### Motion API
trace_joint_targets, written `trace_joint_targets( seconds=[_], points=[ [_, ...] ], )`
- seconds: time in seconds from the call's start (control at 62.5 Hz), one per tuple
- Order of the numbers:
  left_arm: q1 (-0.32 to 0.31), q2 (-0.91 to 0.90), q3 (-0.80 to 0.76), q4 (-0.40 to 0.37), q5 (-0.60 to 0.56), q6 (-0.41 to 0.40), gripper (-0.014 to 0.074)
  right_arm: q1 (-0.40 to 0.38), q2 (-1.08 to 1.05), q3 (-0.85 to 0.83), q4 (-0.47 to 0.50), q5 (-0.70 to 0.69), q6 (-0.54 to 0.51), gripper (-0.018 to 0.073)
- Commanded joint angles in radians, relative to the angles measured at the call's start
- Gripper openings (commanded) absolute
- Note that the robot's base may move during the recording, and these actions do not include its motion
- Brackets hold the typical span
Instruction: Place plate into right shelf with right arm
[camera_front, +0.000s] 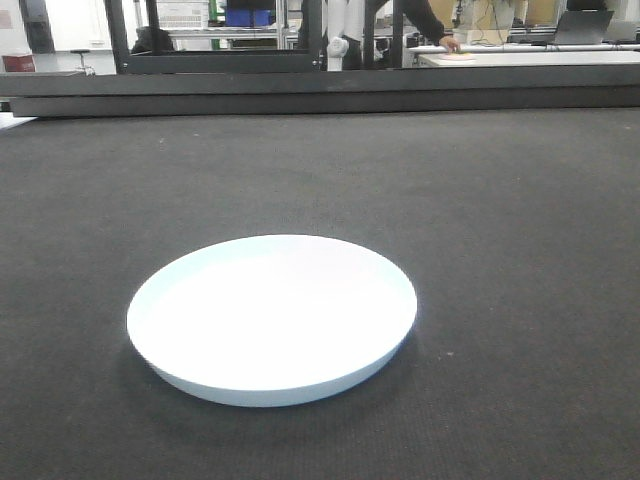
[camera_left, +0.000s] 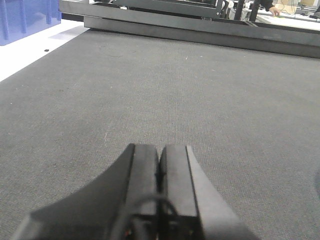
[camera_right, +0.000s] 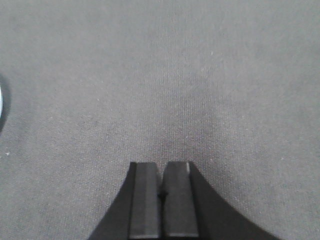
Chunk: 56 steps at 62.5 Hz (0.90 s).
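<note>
Plate first: the plain white, round, shallow plate with the glossy sloping rim (camera_front: 272, 318) is lying flat and right way up on the dark grey textured mat (camera_front: 520, 200), close in front of the front camera, with nothing touching it. I am seeing both tools hanging low over bare mat in their wrist views. The right arm's black two-fingered gripper (camera_right: 161, 167) is clenched, its pads pressed together with nothing between them, and the left arm's black gripper (camera_left: 160, 150) is clamped on nothing in the same way. A pale sliver is showing at the left edge of the right wrist view; it may be the plate's rim, but I cannot tell. So I am judging the task as just begun: the right arm is moving, but no grasp, no lift, no carry. The right gripper needs opening, bringing to the rim and closing on it, and then the plate needs carrying to the right shelf. Further out, a low black frame (camera_front: 300, 90) is running along the mat's far edge, and a blue plastic bin (camera_left: 25, 17) is sitting beyond the mat's far left corner in the left wrist view. Beyond that, benches and dark uprights are crowding the background, and I am not making out the right shelf with any certainty
</note>
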Motion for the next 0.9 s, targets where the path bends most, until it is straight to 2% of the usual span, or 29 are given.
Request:
trace_joint_targets(
  seconds=[0.0, 0.176, 0.32, 0.464, 0.576, 0.64, 0.736, 0.88],
  points=[
    [-0.002, -0.01, 0.01, -0.008, -0.09, -0.007, -0.0128, -0.004, 0.112, -0.072, -0.004, -0.056, 0.0, 0.0052],
    [-0.002, -0.01, 0.01, -0.008, -0.09, -0.007, -0.0128, 0.001, 0.333, -0.16, -0.004, -0.03, 0.0, 0.0052],
    [-0.002, -0.01, 0.01, -0.008, -0.09, -0.007, -0.0128, 0.063, 0.469, -0.233, -0.008, 0.007, 0.003, 0.0055],
    [-0.002, -0.01, 0.01, -0.008, -0.09, -0.007, -0.0128, 0.156, 0.597, -0.309, -0.067, 0.075, 0.157, 0.0064],
    [-0.002, -0.01, 0.01, -0.008, -0.09, -0.007, -0.0128, 0.246, 0.7, -0.381, -0.138, 0.159, 0.308, 0.02],
    [-0.002, -0.01, 0.01, -0.008, -0.09, -0.007, -0.0128, 0.297, 0.753, -0.426, -0.155, 0.195, 0.395, 0.0338],
    [-0.002, -0.01, 0.01, -0.008, -0.09, -0.007, -0.0128, 0.378, 0.842, -0.504, -0.158, 0.233, 0.45, 0.049],
    [-0.002, -0.01, 0.01, -0.008, -0.09, -0.007, -0.0128, 0.464, 0.961, -0.624, -0.153, 0.247, 0.45, 0.0505]
  ],
)
